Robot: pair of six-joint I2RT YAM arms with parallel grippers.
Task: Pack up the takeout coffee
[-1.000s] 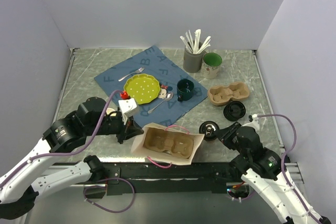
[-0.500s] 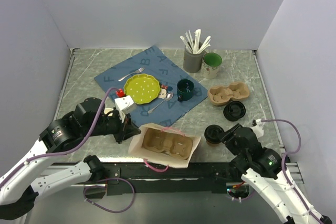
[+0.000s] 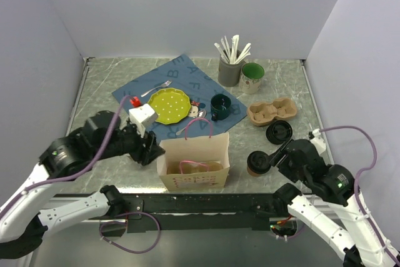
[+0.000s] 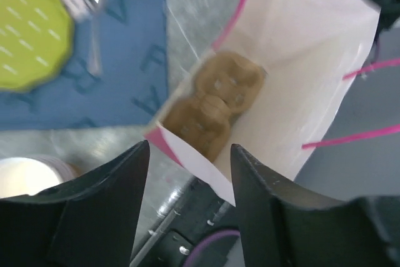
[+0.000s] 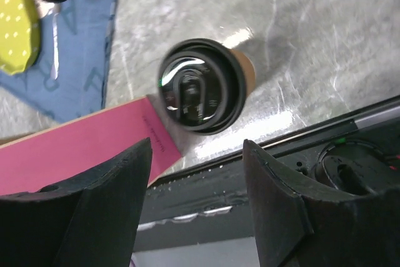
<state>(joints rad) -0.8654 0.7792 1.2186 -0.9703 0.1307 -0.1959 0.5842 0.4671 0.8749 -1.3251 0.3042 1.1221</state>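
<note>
One takeout coffee just beyond right end effector.

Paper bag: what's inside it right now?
The paper bag holds a brown cup carrier, no cup in it. The bag's floor under the carrier is covered. The coffee cup stands outside, beside the bag.
</note>
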